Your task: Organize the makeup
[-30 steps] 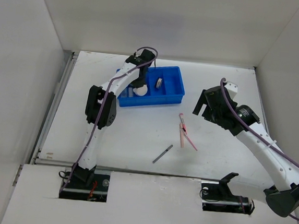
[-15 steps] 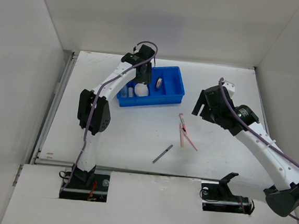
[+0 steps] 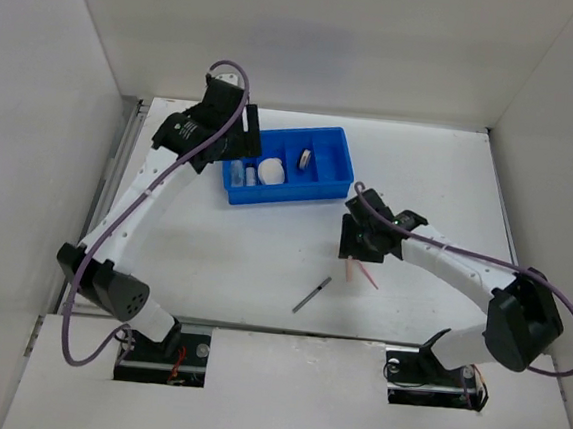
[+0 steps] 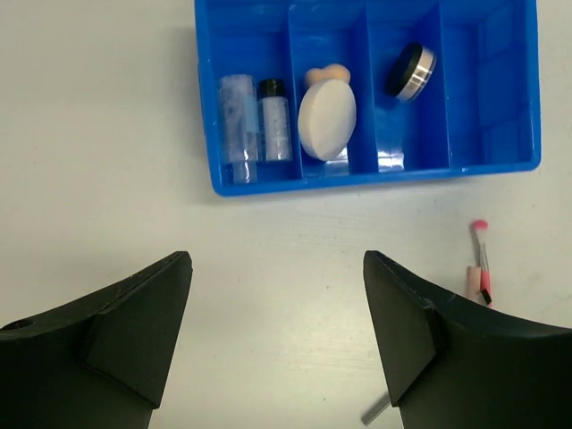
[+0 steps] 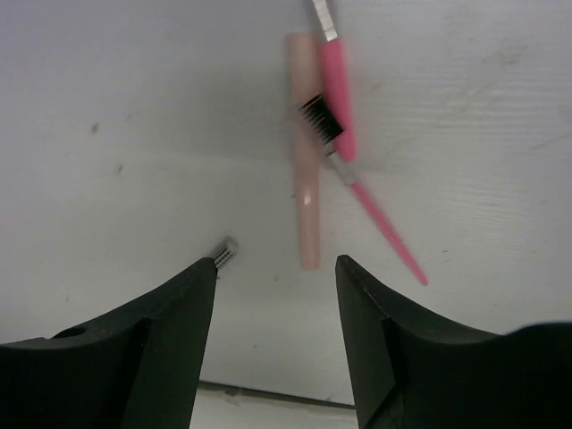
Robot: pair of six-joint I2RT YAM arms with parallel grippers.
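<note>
The blue tray [image 3: 290,197] holds two clear vials [image 4: 256,127], a cream round puff [image 4: 326,123] leaning on a beige sponge [image 4: 327,71], and a black round jar [image 4: 410,71]. My left gripper [image 3: 243,140] hangs open and empty, high over the table just left of the tray; in the left wrist view it [image 4: 277,261] frames bare table. On the table lie the pink thin tools [image 5: 335,85] with a beige tube [image 5: 307,170], and the slim pencil [image 3: 312,294]. My right gripper [image 5: 277,262] is open just short of the tube's end, low over the tools [image 3: 367,274].
White walls close in the table on the left, back and right. The tray's rightmost compartment [image 4: 487,80] holds nothing. The pencil's tip [image 5: 225,253] shows close beside my right gripper's left finger [image 5: 170,331].
My left gripper opened, left the puff in the tray and drew up and back to the left. My right arm swung left and down over the pink tools, its jaws narrowing.
</note>
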